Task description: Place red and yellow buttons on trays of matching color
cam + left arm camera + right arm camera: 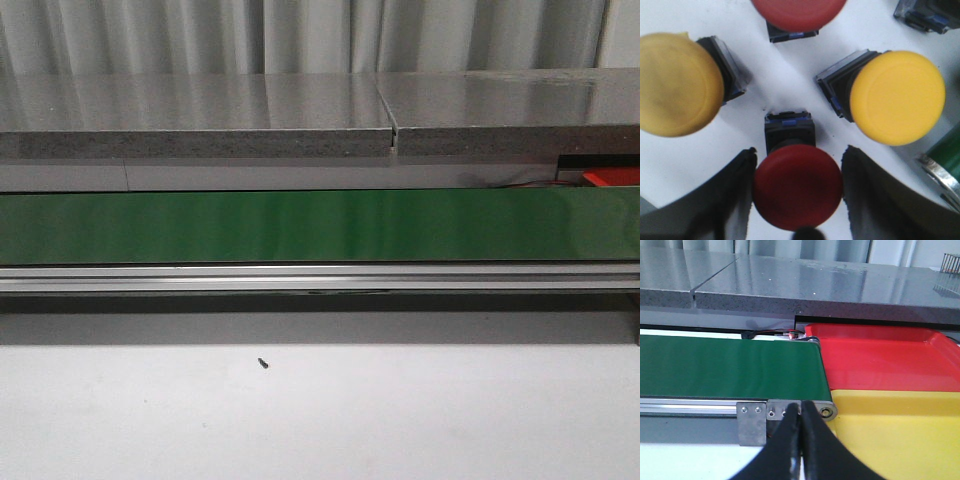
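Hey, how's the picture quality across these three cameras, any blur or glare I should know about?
Front view: fairly sharp, with soft glare streaks on the green belt and the grey slab. Left wrist view: close and soft, the red button between the left tool fingers blurred, its shadows faint. Right wrist view: the shut right tool is blurred, while the red tray stays clear.

A long green conveyor belt (pixel 320 226) runs left to right, edged nearside by a silver aluminium rail (pixel 320 278). Beyond it lies a grey speckled stone slab (pixel 200 115); on the near white tabletop (pixel 400 420) sits a small black speck (pixel 263 364)
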Controlling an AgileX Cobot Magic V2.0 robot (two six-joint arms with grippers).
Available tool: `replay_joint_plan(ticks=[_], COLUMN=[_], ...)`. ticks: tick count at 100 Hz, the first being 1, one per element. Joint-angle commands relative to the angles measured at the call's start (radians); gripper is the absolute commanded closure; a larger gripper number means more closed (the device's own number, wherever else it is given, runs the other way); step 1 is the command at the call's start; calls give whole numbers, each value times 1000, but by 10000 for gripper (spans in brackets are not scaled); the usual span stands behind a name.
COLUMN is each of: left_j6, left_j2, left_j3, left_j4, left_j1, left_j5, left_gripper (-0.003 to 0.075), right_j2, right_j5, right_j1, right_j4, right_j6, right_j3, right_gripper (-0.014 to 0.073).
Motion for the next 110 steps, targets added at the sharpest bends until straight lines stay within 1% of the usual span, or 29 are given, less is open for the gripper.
replay_joint_plan(ticks=[1, 8, 15, 28, 35, 41, 47, 59, 78, 92, 110], left_j6=[-11, -11, -2, 9, 18, 56, 58, 59, 58, 45, 45], left_j2=[-37, -42, -60, -136, -192, -238, -284, -333, -292, -224, -123], left_j3=[-29, -29, -29, -29, -29, -29, -32, -89, -261, -358, -425], left_j4=[-14, -12, -10, -8, -8, -8, -8, -8, -8, -8, -8], left_j1=[2, 2, 2, -2, -9, -22, -33, -68, -150, -215, -302], left_j5=[-21, -22, -15, 19, 69, 107, 125, 153, 244, 254, 253], left_gripper=[456, 494, 513, 513, 513, 513, 513, 513, 513, 513, 513], right_j2=[-16, -16, -16, -16, -16, -16, -16, -16, -16, -16, -16], right_j5=[-78, -78, -78, -78, -78, -78, -78, -78, -78, -78, -78], right_j1=[-4, -4, -4, -4, -4, -4, -4, -4, -4, -4, -4], right_j4=[-14, -14, -14, -14, -14, -14, -14, -14, -14, -14, -14], right_j6=[-1, -1, -1, -1, -1, -1, -1, -1, -1, -1, -1], right_j3=[0, 0, 0, 0, 0, 0, 0, 0, 0, 0, 0], right_gripper=[663, 663, 663, 663, 663, 663, 663, 663, 663, 663, 663])
